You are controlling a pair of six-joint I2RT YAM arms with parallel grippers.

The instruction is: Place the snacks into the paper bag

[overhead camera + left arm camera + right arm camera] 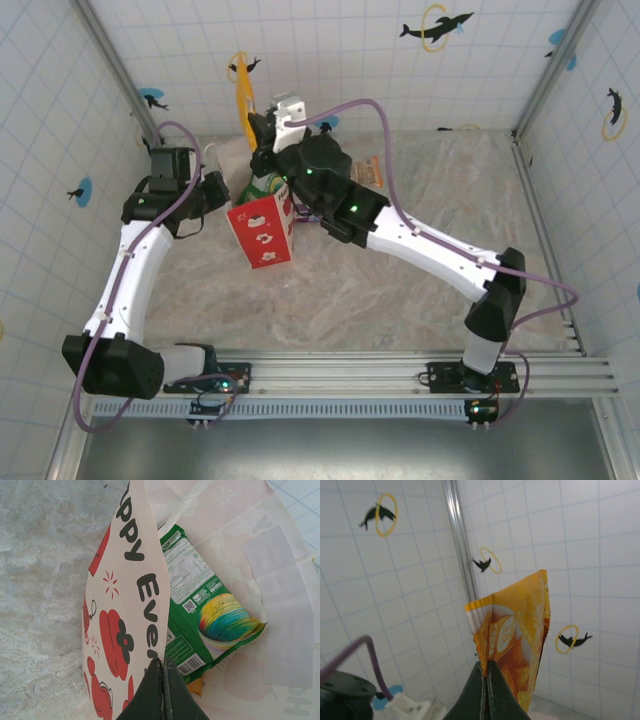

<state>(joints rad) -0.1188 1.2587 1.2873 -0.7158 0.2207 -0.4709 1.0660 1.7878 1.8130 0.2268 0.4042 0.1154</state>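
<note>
Orange foil packet (pixel 512 630) crinkled, upright; green packet (pixel 210 615) inside paper bag (pixel 125 630).

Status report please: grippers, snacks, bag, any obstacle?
Left gripper shut on paper bag rim. Right gripper shut on orange packet, held aloft. Green packet in bag mouth.

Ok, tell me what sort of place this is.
Probably a robot lab cell: gridded white walls with dolphin stickers, a left arm and right arm bolted to a rail, a marbled table.
</note>
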